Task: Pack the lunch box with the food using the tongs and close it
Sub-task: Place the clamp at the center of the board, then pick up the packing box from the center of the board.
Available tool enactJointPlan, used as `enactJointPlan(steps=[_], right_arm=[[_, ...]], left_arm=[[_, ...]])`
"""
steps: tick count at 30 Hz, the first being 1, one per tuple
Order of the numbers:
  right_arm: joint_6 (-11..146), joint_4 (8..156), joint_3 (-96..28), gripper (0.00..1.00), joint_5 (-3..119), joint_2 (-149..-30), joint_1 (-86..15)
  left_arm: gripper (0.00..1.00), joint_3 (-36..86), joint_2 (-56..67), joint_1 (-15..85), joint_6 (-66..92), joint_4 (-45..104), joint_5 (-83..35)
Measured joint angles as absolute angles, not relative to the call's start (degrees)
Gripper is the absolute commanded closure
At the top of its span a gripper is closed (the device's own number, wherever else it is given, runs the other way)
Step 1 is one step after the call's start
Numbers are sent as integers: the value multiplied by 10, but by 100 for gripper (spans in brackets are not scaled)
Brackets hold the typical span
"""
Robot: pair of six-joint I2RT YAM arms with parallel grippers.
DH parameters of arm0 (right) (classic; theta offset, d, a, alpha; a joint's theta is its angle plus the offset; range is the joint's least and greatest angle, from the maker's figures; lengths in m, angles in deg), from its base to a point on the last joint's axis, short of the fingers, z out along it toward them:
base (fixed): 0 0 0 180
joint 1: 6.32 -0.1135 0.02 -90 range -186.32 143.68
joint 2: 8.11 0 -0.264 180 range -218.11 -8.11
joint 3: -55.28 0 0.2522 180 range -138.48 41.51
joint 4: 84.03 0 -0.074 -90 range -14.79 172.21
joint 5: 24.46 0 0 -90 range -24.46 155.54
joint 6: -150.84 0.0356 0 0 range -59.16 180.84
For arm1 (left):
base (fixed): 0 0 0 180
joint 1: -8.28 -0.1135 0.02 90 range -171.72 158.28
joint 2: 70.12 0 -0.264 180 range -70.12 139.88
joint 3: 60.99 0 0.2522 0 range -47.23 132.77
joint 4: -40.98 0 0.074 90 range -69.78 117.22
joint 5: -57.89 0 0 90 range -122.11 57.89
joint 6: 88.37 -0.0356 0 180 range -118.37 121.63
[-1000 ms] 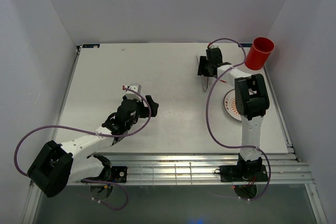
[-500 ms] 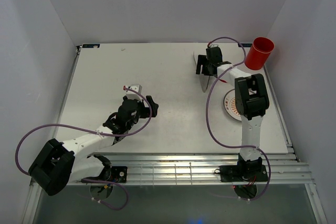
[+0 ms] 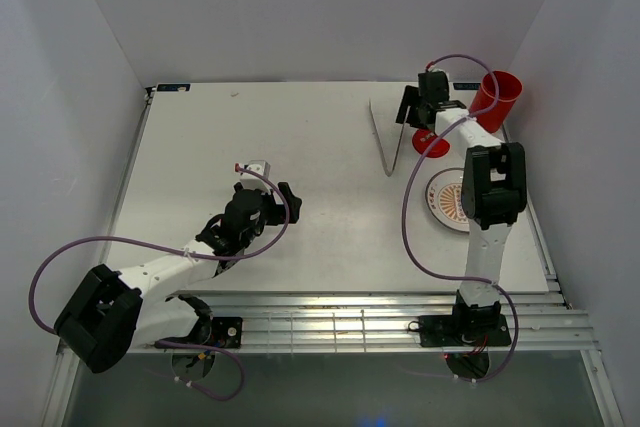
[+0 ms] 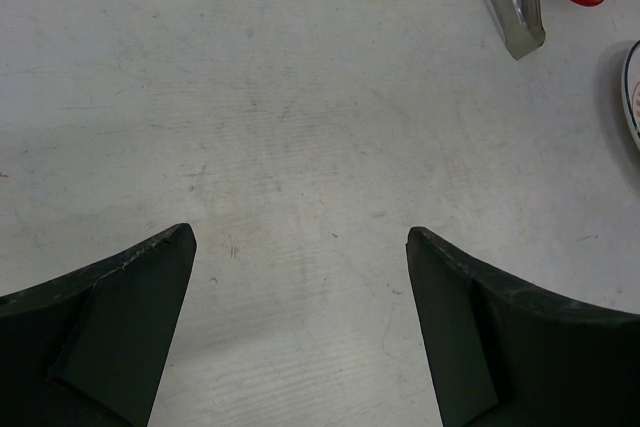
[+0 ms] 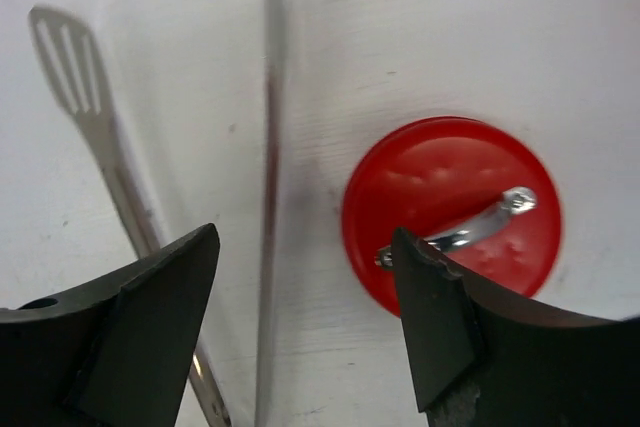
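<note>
The right gripper (image 5: 305, 242), jaws apart and empty like the left gripper (image 4: 300, 237), hangs over tongs (image 5: 270, 147) and lid (image 5: 450, 212), likely for pickup.

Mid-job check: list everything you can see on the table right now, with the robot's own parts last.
tongs: one, silver, lying flat, far right of centre, just left of the lid
lid: one, red with a metal handle, flat on the table between tongs and lunch box
lunch box: one, red, open, far right corner
plate: one, white with orange pattern, right side, partly hidden by the right arm
table: one, white
left hand: open, empty, over bare table
right hand: open, empty, above tongs and lid
</note>
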State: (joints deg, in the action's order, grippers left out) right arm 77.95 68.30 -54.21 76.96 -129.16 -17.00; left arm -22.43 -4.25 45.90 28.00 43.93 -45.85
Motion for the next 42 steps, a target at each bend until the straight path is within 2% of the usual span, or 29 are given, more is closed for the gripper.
enactJointPlan(steps=[5, 6, 23, 42], right_arm=[[844, 643, -553, 53, 799, -1280, -122], [858, 635, -553, 54, 808, -1278, -117], [1071, 505, -653, 52, 858, -1313, -114], [1082, 480, -653, 54, 865, -1366, -106]], left_arm=[[3, -224, -50, 459, 280, 439, -458], [3, -224, -51, 459, 280, 439, -458], [3, -224, -58, 459, 280, 439, -450], [3, -224, -57, 459, 280, 439, -450]])
